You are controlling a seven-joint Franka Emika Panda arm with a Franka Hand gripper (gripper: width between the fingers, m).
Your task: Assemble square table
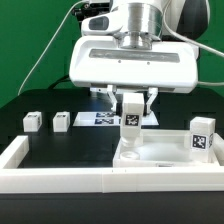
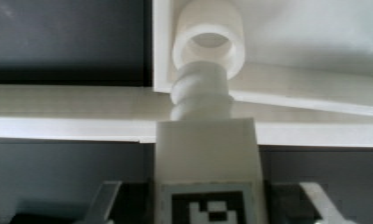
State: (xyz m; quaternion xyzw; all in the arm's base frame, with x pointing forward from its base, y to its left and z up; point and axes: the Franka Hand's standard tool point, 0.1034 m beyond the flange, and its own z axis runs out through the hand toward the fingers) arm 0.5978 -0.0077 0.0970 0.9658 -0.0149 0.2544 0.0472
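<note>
One white leg [image 1: 131,113] upright between the jaws, clamped by them, threaded tip at corner socket [image 2: 209,42] of slab [image 1: 168,150]

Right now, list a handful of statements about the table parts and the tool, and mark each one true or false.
1. The tool grips a leg upright over the tabletop. True.
2. Two loose legs sit on the dark table at the exterior view's left. True.
3. The held leg bears no tag. False: a black-and-white tag shows on it.
4. The held leg's threaded end points away from the tabletop's socket. False: it points at the socket.
5. The marker board lies on the tabletop. False: it lies on the dark table behind it.
</note>
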